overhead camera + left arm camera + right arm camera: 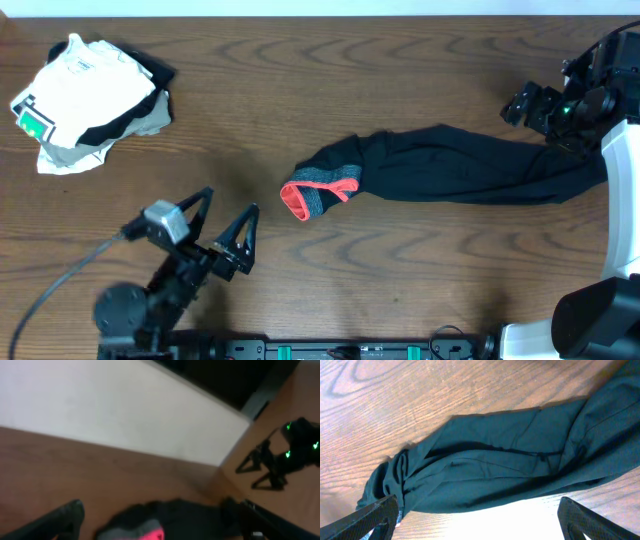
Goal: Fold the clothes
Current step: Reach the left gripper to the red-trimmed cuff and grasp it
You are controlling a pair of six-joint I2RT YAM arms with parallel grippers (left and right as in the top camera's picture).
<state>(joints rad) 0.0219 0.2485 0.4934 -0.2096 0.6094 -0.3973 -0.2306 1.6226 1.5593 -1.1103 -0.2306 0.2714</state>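
In the right wrist view, the right gripper (477,510) had its two fingers (372,517) spread wide and held nothing. Both fingers were cut off by the lower edge, and a washed-out bright patch between them hid the surface there. The clothes (495,467) lay just beyond the fingertips as a long, rumpled black band. It crossed the whole gap and ran off the upper right corner. Its bunched end sat behind the picture-left finger, and contact could not be judged.

The left wrist view was badly blurred. The left gripper (152,510) was also wide and empty, with only dark finger ends showing at the bottom. The waistband (147,535), edged in red-orange, lay ahead between them, clipped by the frame.

From overhead, the clothes stretched across the table (420,60). The waistband end was near the left gripper but apart from it, and the other end ran under the right arm (575,100). Farthest off, a white garment (85,85) with a green tag (33,122) sat heaped in the corner, well apart.
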